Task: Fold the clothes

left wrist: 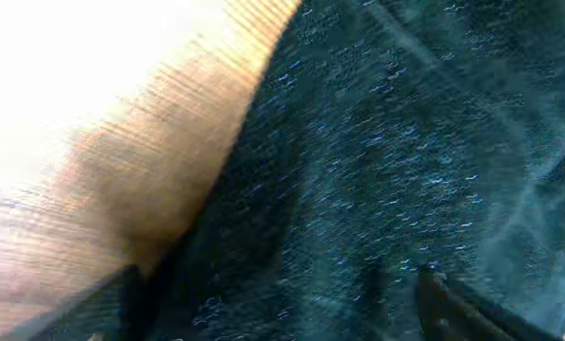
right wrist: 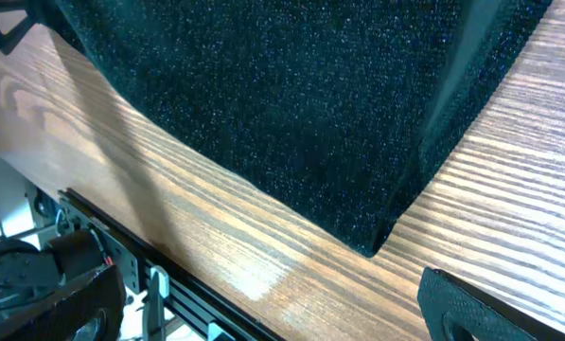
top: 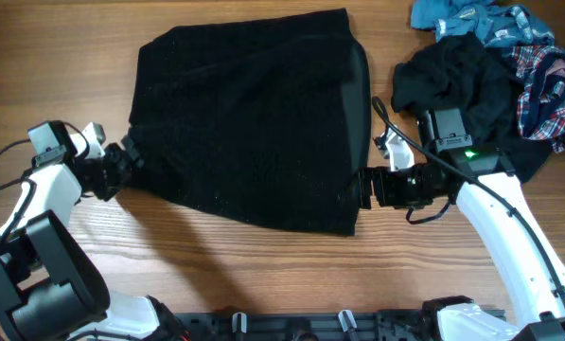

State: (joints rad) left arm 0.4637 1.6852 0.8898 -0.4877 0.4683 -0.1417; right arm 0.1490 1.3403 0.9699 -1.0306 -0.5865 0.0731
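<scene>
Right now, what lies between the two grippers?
The big black garment, spread flat. It fills the whole stretch, from the left gripper at its left edge to the right gripper at its right edge. The overhead view shows this.

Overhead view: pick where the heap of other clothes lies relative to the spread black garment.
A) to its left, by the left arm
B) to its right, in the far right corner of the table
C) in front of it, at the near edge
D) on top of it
B: the heap of black, blue and plaid clothes lies in the far right corner of the table, to the right of the black garment.
</scene>
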